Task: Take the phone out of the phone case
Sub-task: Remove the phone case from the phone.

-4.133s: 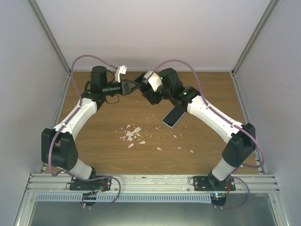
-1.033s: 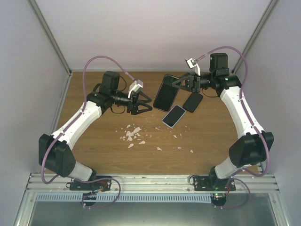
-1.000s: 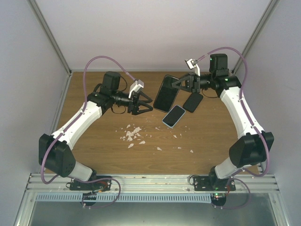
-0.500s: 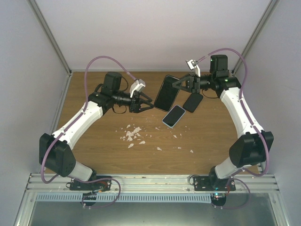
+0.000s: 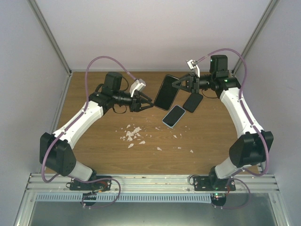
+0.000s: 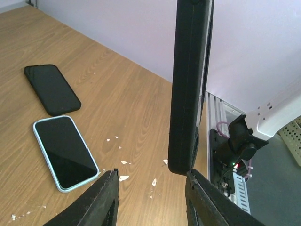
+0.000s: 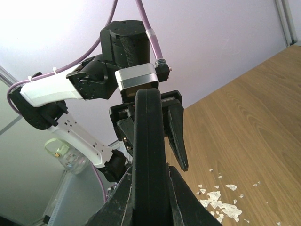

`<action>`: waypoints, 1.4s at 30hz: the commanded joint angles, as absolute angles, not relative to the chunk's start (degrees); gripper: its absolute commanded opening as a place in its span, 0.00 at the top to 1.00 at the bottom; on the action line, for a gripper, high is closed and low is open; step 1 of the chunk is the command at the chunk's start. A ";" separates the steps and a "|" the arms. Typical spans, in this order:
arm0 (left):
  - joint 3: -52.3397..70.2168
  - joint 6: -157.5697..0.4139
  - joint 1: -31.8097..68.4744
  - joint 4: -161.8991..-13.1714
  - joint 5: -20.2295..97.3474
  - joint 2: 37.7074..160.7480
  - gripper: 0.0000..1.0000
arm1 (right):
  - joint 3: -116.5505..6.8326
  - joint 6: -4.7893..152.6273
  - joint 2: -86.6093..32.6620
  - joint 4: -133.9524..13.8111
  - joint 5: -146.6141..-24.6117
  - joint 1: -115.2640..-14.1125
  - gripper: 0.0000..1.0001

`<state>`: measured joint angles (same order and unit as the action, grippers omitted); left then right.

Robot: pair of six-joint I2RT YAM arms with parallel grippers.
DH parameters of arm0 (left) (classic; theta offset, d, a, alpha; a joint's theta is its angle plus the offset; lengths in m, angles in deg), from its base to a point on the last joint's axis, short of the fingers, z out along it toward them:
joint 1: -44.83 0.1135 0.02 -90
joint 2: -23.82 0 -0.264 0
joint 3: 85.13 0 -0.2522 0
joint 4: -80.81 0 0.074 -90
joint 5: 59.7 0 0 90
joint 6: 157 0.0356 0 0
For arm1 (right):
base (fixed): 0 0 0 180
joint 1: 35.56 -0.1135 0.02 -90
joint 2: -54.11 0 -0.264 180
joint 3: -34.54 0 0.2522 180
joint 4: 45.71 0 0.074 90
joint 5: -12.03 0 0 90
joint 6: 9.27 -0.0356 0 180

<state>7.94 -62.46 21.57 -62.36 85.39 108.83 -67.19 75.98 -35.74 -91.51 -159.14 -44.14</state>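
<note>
Right tool clenched on black case, holding it edge-up above desk, far side. Cannot tell if phone is inside.

Left tool released, fingers part open, tips just beside near end of case; contact cannot tell. In left wrist view, case stands upright over gap between fingers.

Black phone and blue-cased phone lie flat on desk, near each other. White crumbs at desk middle.
</note>
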 commanded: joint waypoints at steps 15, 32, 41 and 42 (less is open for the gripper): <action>9.31 -65.07 24.49 -68.74 82.14 110.83 0.68 | -65.17 72.47 -30.88 -92.00 -177.99 -46.22 1.00; 12.66 -65.12 21.72 -73.79 97.71 102.04 0.44 | -68.58 72.84 -32.83 -92.61 -176.21 -44.13 0.99; 11.11 -66.82 19.97 -74.85 94.56 104.58 0.48 | -67.67 72.85 -31.67 -92.40 -177.08 -44.47 1.00; 11.02 -66.82 19.78 -74.88 94.00 104.71 0.49 | -67.65 72.89 -31.67 -92.43 -177.15 -44.59 0.99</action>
